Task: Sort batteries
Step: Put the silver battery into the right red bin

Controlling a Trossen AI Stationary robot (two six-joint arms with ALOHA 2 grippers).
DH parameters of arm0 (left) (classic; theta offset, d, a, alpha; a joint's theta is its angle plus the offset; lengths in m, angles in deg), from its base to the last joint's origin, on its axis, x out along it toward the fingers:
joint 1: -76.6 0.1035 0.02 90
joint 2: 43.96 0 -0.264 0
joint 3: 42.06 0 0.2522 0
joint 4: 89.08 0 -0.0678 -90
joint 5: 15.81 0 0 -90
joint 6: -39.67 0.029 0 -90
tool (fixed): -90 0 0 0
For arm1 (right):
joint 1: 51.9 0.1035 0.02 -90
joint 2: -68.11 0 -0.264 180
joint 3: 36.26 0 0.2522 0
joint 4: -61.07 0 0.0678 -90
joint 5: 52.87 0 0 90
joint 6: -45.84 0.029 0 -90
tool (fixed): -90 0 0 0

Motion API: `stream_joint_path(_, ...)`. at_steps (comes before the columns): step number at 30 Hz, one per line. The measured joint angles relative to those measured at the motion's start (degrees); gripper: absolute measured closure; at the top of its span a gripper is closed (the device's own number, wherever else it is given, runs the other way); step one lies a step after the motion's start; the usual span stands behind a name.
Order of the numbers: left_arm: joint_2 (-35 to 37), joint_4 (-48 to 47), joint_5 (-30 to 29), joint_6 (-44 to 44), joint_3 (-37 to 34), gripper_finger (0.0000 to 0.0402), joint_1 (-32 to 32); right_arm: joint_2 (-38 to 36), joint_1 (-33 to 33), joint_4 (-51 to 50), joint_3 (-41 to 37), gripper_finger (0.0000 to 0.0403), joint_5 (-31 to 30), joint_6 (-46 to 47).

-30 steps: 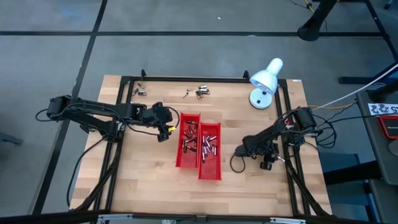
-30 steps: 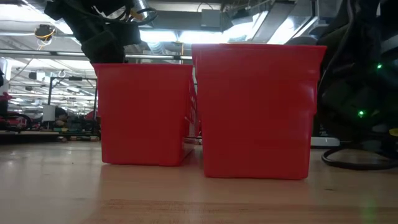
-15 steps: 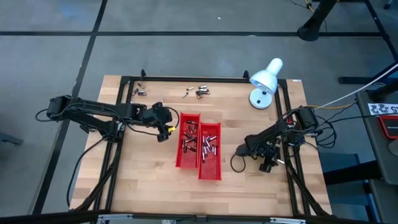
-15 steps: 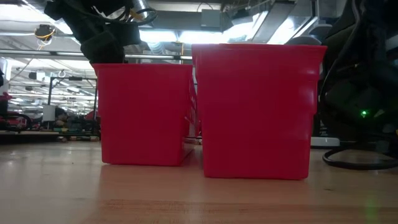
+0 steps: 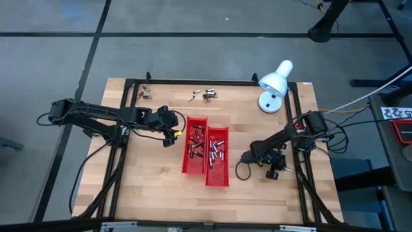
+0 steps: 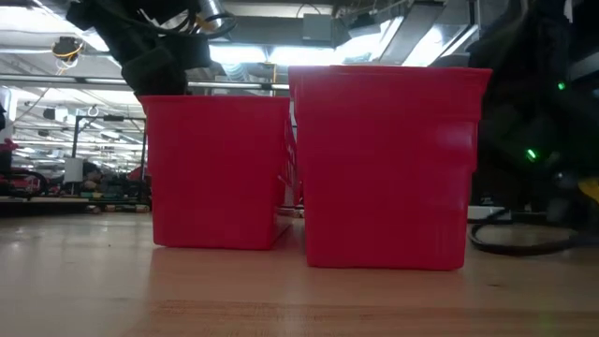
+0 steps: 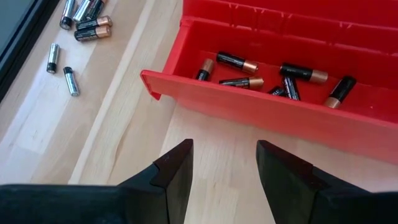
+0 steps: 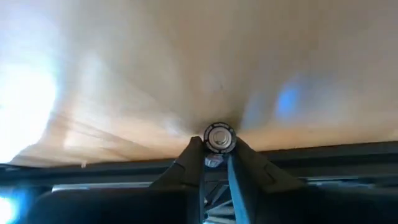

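While overhead hides it, right gripper (image 8: pixel 216 163) pinching battery (image 8: pixel 219 137)

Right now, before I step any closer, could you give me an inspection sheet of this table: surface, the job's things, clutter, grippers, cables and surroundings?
Surface: wooden table with a black frame.
Job's things: two red trays side by side mid-table, batteries in both; loose batteries near the far edge.
Clutter: white lamp at the far right corner.
Grippers: left gripper open and empty, beside the left tray; right gripper shut on a battery, right of the trays.
Cables: black cable looping on the table beside the right arm; more along both arms.
Surroundings: grey floor around the table; a lit hall behind it in the low view.
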State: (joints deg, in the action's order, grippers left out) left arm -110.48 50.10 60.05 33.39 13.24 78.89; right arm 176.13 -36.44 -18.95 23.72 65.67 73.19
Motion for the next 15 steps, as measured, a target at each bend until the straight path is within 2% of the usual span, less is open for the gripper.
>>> stream_joint_path(7, 0.0, -1.1, 0.0, -0.5, 0.0, 0.0235, 0.0, -9.1, 0.0, -4.0, 5.3, 0.0362, -4.1, 4.4)
stream_joint_path(15, 0.0, -0.9, 0.0, -0.4, 0.0, 0.0235, 0.0, -24.0, 0.0, -5.2, 13.4, 0.0359, -16.1, 15.6)
